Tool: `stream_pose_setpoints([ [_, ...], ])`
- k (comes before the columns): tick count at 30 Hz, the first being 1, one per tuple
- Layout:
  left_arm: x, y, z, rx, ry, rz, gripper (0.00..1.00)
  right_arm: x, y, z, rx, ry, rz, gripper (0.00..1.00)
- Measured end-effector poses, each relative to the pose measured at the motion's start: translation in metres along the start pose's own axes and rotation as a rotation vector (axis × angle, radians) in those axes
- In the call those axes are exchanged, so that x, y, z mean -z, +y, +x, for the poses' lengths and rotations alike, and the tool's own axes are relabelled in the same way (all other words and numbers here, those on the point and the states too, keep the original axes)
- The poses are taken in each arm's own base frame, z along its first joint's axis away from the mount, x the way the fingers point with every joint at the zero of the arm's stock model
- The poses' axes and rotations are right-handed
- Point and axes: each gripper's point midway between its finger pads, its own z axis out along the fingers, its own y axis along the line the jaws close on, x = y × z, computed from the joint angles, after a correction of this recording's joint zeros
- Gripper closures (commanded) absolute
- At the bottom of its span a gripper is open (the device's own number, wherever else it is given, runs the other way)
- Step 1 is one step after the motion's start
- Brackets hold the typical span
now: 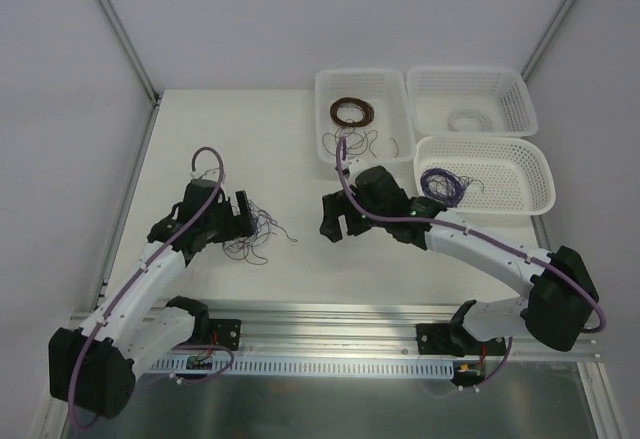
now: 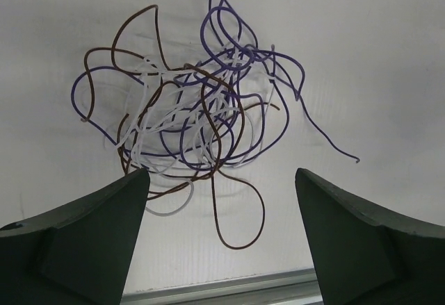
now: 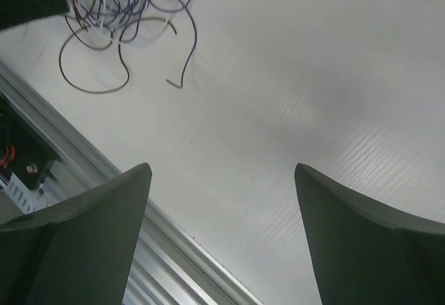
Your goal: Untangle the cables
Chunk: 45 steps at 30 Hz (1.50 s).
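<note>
Spreading across most of the overhead view, the white table (image 1: 250, 139) carries everything else. Three white baskets sit at its upper right: the left basket (image 1: 328, 84) holds a brown coil (image 1: 352, 112), and the lower right basket (image 1: 542, 174) holds a purple coil (image 1: 440, 184).

The left gripper (image 2: 222, 176) hangs at centre left of the overhead view with its jaws spread wide and nothing between them. The right gripper (image 3: 222, 173), near the middle of the table, is equally wide and holds nothing; only bare table lies under it.

The cables (image 2: 195, 117) lie on the table as a loose scribble of purple, brown and white strands, just beyond the left fingertips and well apart from the right gripper.

They look very light, thin and springy, so any pull will probably drag the whole clump. The best holds seem to be the outliers: the purple free end (image 2: 356, 159) at right, or the brown loop (image 2: 240, 242) at the bottom, with the other gripper pinning the mass.
</note>
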Motion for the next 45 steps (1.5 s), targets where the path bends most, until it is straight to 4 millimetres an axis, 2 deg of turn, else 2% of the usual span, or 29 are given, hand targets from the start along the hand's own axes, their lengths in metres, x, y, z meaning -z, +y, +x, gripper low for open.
stream_pose_setpoints([
  [2, -0.009, 0.0, 0.005, 0.046, 0.051, -0.025, 0.18, 0.001, 0.003, 0.02, 0.002, 0.027, 0.0, 0.12],
  [4, -0.021, 0.0, 0.008, 0.085, 0.095, -0.05, 0.22, 0.008, 0.008, 0.032, 0.004, 0.021, -0.013, 0.12],
  [5, -0.03, 0.001, 0.012, 0.11, 0.123, -0.067, 0.29, 0.012, 0.01, 0.036, 0.005, 0.009, -0.019, 0.12],
  [7, -0.041, 0.001, 0.018, 0.14, 0.161, -0.077, 0.36, 0.021, 0.012, 0.037, -0.002, -0.038, -0.03, 0.12],
  [10, -0.056, -0.004, 0.032, 0.201, 0.234, -0.08, 0.54, 0.031, 0.012, 0.036, -0.014, -0.1, -0.031, 0.12],
  [11, -0.06, -0.006, 0.035, 0.215, 0.247, -0.078, 0.56, 0.032, 0.013, 0.037, -0.013, -0.105, -0.034, 0.12],
  [13, -0.064, -0.019, 0.039, 0.24, 0.263, -0.05, 0.58, 0.034, 0.016, 0.042, 0.0, -0.119, -0.04, 0.12],
  [15, -0.065, -0.042, 0.044, 0.25, 0.271, 0.001, 0.59, 0.035, 0.02, 0.048, 0.014, -0.121, -0.052, 0.12],
  [17, -0.063, -0.067, 0.049, 0.256, 0.277, 0.062, 0.58, 0.034, 0.023, 0.056, 0.029, -0.117, -0.063, 0.12],
  [21, -0.057, -0.106, 0.051, 0.303, 0.28, 0.164, 0.43, 0.032, 0.03, 0.066, 0.072, -0.105, -0.087, 0.12],
  [25, -0.054, -0.12, 0.043, 0.365, 0.266, 0.207, 0.28, 0.028, 0.041, 0.068, 0.124, -0.111, -0.119, 0.13],
  [28, -0.044, -0.126, 0.033, 0.387, 0.234, 0.244, 0.23, 0.019, 0.043, 0.073, 0.156, -0.09, -0.13, 0.15],
  [31, -0.026, -0.129, 0.021, 0.39, 0.173, 0.3, 0.19, 0.006, 0.046, 0.083, 0.193, -0.032, -0.147, 0.17],
  [36, 0.0, -0.117, 0.003, 0.37, 0.046, 0.307, 0.17, -0.015, 0.059, 0.086, 0.256, 0.025, -0.191, 0.22],
  [41, 0.0, -0.096, 0.007, 0.321, 0.021, 0.221, 0.16, -0.038, 0.073, 0.08, 0.31, 0.043, -0.234, 0.26],
  [45, -0.007, -0.086, 0.016, 0.291, 0.047, 0.168, 0.16, -0.061, 0.08, 0.086, 0.331, 0.083, -0.261, 0.32],
])
